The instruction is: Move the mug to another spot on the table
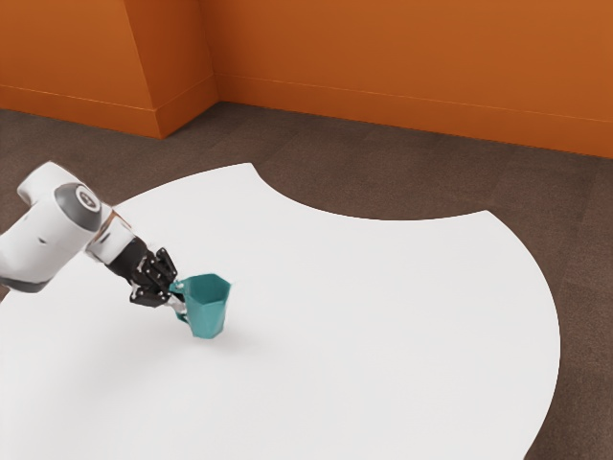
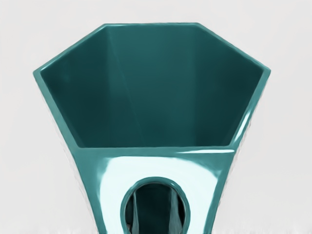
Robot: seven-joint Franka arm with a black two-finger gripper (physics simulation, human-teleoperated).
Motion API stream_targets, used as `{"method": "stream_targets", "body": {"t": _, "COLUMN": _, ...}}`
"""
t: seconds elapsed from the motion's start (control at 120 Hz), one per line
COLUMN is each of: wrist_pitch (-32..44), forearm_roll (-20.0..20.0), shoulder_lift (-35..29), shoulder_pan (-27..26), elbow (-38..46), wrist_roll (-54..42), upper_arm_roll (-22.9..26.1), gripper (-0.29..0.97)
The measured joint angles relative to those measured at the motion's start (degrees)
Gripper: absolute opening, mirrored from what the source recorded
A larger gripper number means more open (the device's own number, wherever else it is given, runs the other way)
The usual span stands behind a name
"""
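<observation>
We see a white worktop (image 1: 402, 326) with a rounded outline. Its far edge has a wide curved bite taken out of it, and its edge at the exterior view's right sweeps round in an arc. Dark brown carpet (image 1: 383, 158) lies beyond it, and orange walls (image 1: 402, 48) with a jutting corner close off the room.

The teal mug (image 1: 208, 307) is at the part of the worktop toward the exterior view's left. It is well apart from the bitten far edge and from the rounded right edge. The white arm (image 1: 53, 235) reaches in from that left side, and the black tool (image 1: 175, 299) sits at the mug's handle.

From the hand's camera we look into the mug (image 2: 156, 97). It has a six-sided rim, a dark hollow inside and a glossy handle (image 2: 156, 170) pierced by a round hole. The exterior view shows less of that detail. Pale worktop (image 2: 292, 48) shows around the mug.

The handle's lower part is cut off at the picture's edge. The tool is small and dark against the handle, and we cannot tell whether it is clamped on it or apart.
</observation>
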State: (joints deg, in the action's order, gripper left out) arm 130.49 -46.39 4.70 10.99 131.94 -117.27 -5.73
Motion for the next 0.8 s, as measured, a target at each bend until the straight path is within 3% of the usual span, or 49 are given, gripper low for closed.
{"method": "stream_targets", "body": {"t": 0.342, "wrist_pitch": -0.04, "forearm_roll": -4.72, "shoulder_lift": 3.44, "shoulder_pan": -0.18, "elbow": -0.39, "wrist_roll": -12.41, "upper_arm_roll": -0.04, "gripper": 0.04}}
{"method": "stream_targets", "body": {"t": 0.6, "wrist_pitch": -0.24, "forearm_roll": -4.99, "shoulder_lift": 3.58, "shoulder_pan": -0.11, "elbow": -0.41, "wrist_roll": -18.04, "upper_arm_roll": -0.23, "gripper": 0.43}}
{"method": "stream_targets", "body": {"t": 0.8, "wrist_pitch": -0.75, "forearm_roll": -5.00, "shoulder_lift": 2.76, "shoulder_pan": 0.21, "elbow": -0.35, "wrist_roll": -20.98, "upper_arm_roll": -0.24, "gripper": 0.58}}
